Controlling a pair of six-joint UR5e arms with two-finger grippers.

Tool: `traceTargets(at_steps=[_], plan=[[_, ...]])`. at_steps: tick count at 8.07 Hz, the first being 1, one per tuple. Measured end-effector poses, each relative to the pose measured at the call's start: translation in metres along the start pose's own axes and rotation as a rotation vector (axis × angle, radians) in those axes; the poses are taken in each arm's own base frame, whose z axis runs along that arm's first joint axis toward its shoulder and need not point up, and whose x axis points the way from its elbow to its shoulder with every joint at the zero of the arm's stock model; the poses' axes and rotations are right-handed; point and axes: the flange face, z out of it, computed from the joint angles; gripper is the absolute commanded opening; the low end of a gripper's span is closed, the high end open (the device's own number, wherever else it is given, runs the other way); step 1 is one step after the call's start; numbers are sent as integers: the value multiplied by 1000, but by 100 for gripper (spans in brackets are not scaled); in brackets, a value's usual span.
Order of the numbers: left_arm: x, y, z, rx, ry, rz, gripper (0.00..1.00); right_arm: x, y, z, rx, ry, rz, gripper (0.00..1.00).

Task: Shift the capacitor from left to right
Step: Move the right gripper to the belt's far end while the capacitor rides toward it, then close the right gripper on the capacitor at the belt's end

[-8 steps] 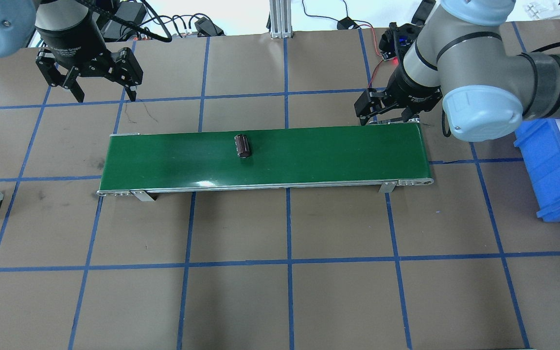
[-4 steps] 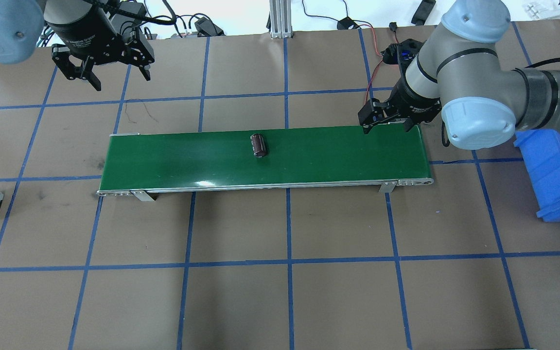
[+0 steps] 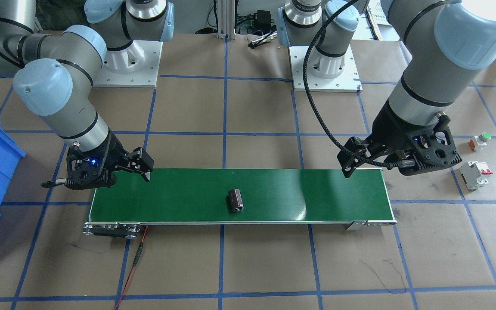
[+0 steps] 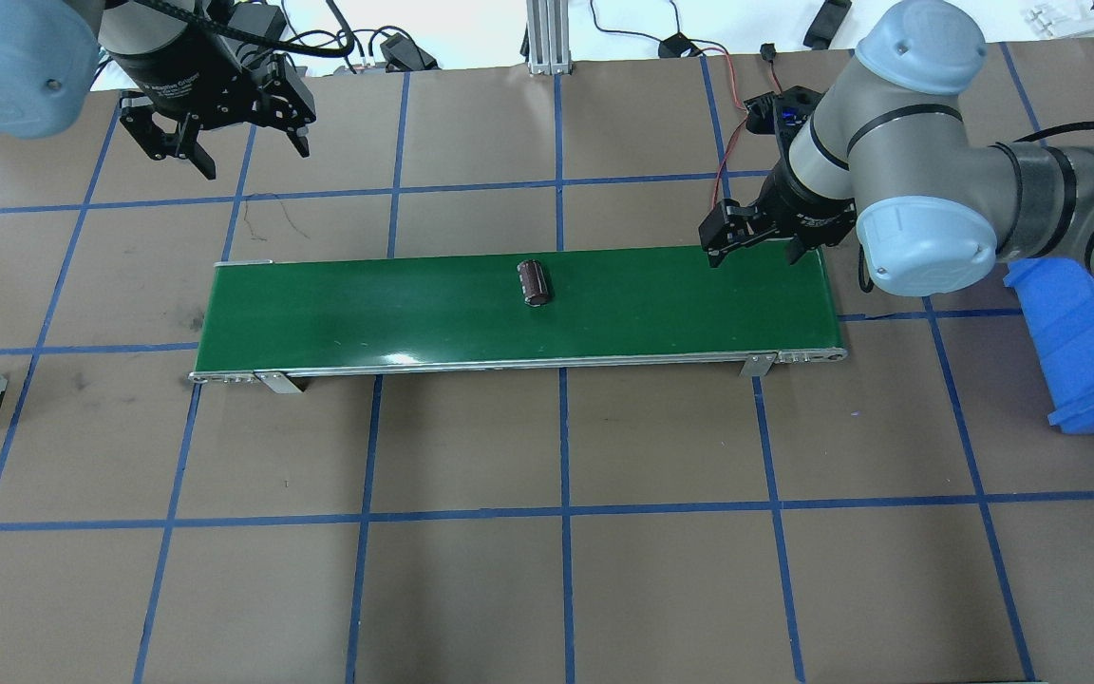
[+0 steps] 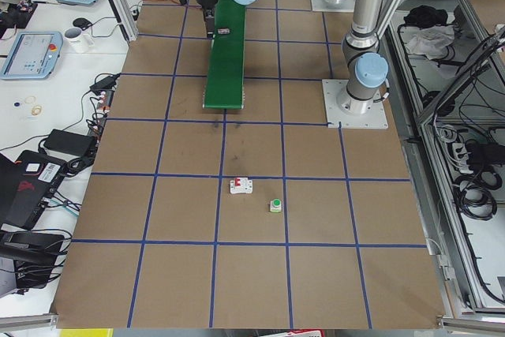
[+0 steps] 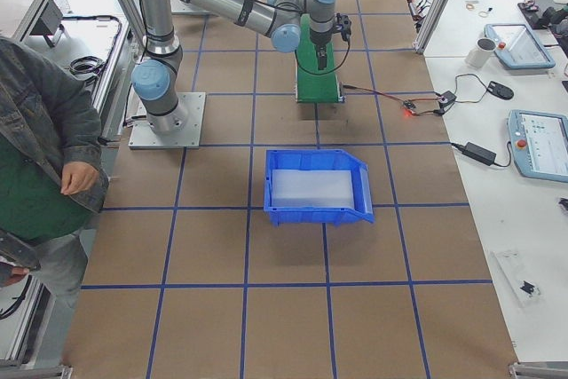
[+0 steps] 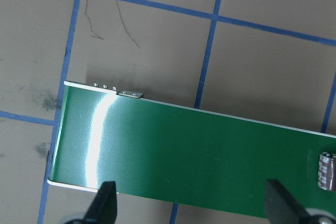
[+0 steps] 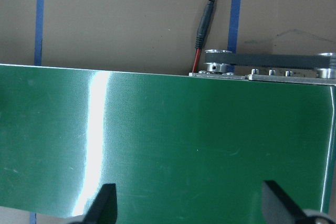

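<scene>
Carried rightward, the capacitor (image 4: 535, 283) now lies mid conveyor belt (image 4: 367, 313), long axis across it, toward the robot's left of the open right end effector (image 4: 753, 255), nearer than the open left end effector (image 4: 255, 160).

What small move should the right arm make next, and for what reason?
Probably slide the right gripper along the green belt toward the capacitor, with its jaws open. The capacitor lies loose near the belt's middle, while this gripper hangs open over the belt's right end, well apart from it. The left gripper is open and holds nothing.
</scene>
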Motion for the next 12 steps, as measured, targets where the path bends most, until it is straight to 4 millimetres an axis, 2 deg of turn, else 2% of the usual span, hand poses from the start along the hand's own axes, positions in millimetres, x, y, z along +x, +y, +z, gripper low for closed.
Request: traceTargets(at_steps=[5,9,12], plan=[[11,19,5,-92,63,75,100,3,-4,16,-18,0,-3,96],[10,26,-4,-106,53,83,100,1,-14,28,18,-55,-14,98],[5,27,-5,-105,22,96,100,-1,-13,33,21,-81,-16,98]])
